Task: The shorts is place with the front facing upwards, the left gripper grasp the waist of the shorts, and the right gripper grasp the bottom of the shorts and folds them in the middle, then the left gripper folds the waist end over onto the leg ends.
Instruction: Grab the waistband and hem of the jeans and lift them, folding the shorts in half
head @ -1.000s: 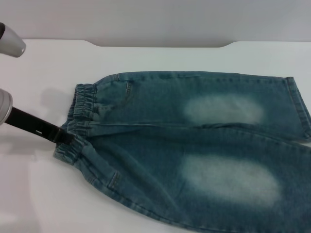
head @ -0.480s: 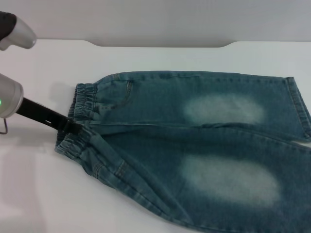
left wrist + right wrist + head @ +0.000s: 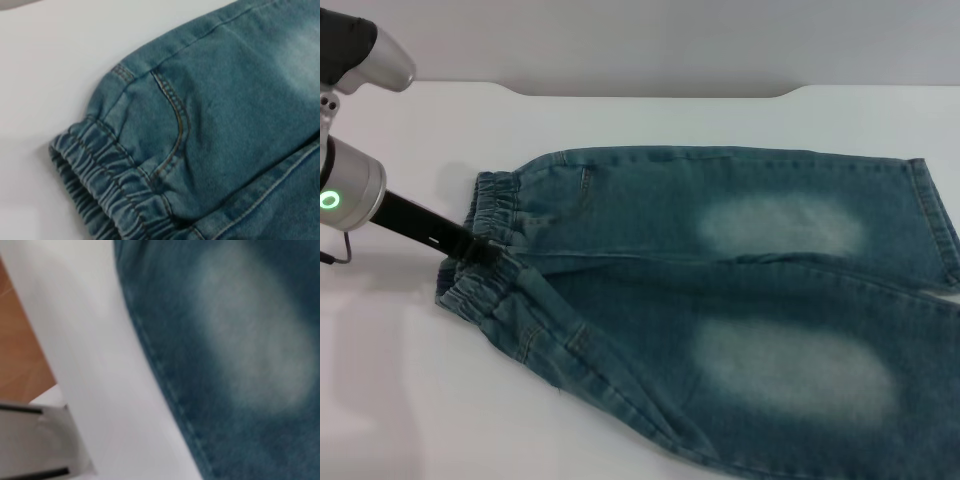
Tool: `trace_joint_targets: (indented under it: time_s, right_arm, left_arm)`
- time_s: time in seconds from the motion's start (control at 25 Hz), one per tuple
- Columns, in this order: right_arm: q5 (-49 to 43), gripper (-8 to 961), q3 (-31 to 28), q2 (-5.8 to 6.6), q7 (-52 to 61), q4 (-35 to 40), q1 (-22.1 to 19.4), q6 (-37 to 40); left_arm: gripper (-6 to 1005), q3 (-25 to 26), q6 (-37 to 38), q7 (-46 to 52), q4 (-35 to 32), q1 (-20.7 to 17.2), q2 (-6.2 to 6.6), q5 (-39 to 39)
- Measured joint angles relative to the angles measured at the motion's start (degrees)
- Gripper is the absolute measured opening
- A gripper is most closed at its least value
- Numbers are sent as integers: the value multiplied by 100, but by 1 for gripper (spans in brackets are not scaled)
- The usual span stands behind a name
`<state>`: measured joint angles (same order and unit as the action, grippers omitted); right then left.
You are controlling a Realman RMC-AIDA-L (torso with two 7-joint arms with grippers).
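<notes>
The blue-green denim shorts (image 3: pixel 720 290) lie flat on the white table (image 3: pixel 390 400), front up, each leg carrying a pale faded patch. Their elastic waist end (image 3: pixel 488 200) points toward the left and the leg ends (image 3: pixel 935 215) toward the right. My left gripper (image 3: pixel 480 250) reaches in from the left on its silver arm with a green ring light, its black fingers shut on the middle of the waistband, which bunches there. The left wrist view shows the gathered waistband (image 3: pixel 95 170) and a pocket seam (image 3: pixel 175 115). A faded leg patch (image 3: pixel 250 340) shows at the upper right of the right wrist view. The right gripper is out of view.
The table's rear edge (image 3: pixel 650 92) runs behind the shorts, with a grey wall beyond. In the right wrist view the table's edge (image 3: pixel 55 340) borders a wooden floor (image 3: pixel 20 355), and a grey-white block (image 3: pixel 35 445) sits below it.
My left arm has moved right, further into view. The waistband's middle has gone with it, and the near half of the waist has shifted right and creased.
</notes>
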<state>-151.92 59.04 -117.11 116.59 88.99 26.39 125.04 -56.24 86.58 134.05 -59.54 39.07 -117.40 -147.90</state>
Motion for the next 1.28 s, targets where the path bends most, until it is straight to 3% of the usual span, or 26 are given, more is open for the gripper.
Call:
trace_joint_targets:
  time_s: [0.52, 1.28]
  right_arm:
    - [-531, 555, 269, 29, -229, -592, -56, -16]
    - [-883, 554, 362, -110, -233, -1262, 164, -648]
  left_arm:
    - [33, -18, -121, 46, 143, 158, -16, 18]
    - [33, -26, -99, 51, 207, 268, -14, -5]
